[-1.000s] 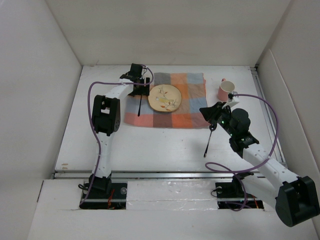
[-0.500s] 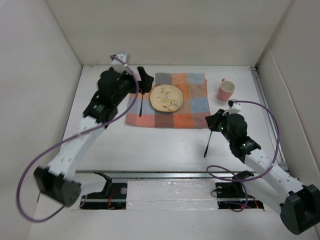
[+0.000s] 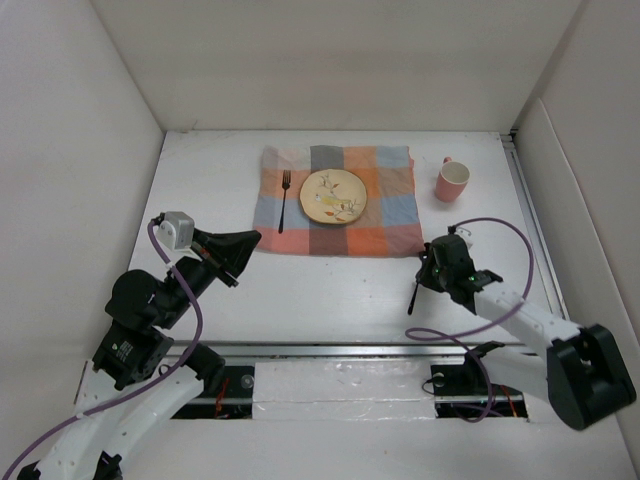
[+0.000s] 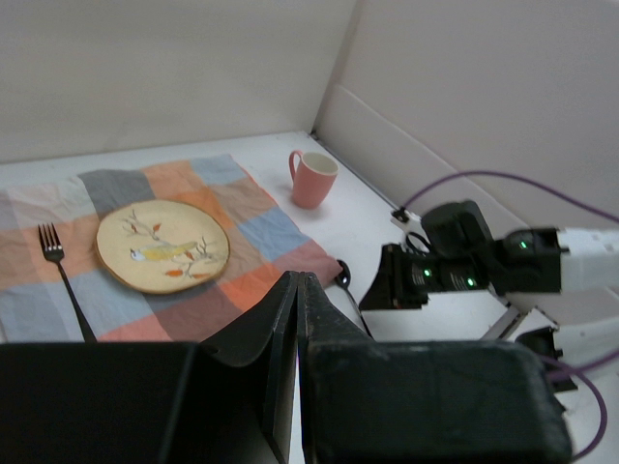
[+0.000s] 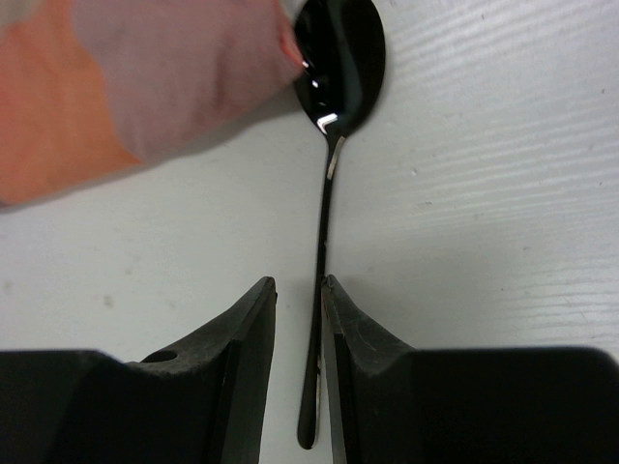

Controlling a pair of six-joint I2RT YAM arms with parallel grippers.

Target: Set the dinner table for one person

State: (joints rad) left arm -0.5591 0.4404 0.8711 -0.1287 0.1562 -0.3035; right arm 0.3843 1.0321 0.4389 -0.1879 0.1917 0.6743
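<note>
On the dinner table (image 3: pixel 330 300) lies an orange-blue checked cloth (image 3: pixel 385 225) with a painted plate (image 3: pixel 332 195) on it and a fork (image 3: pixel 284 200) to the plate's left. A pink cup (image 3: pixel 452 181) stands right of the cloth. A black spoon (image 5: pixel 324 242) lies by the cloth's near right corner. My right gripper (image 5: pixel 298 282) is down over its handle, jaws a little apart, the handle against the right finger (image 5: pixel 353 329). My left gripper (image 4: pixel 298 277) is shut on nothing, pulled back near the left front, high above the table.
White walls close in the table on the left, back and right. A metal rail (image 3: pixel 330 350) runs along the near edge. Purple cables (image 3: pixel 500 225) loop from both arms. The right gripper (image 4: pixel 392 280) shows in the left wrist view beside the spoon's bowl (image 4: pixel 341 277).
My left arm left the fork on the cloth, swung back to the near left and shut its jaws. My right gripper came down to the spoon's handle, its jaws now apart.
</note>
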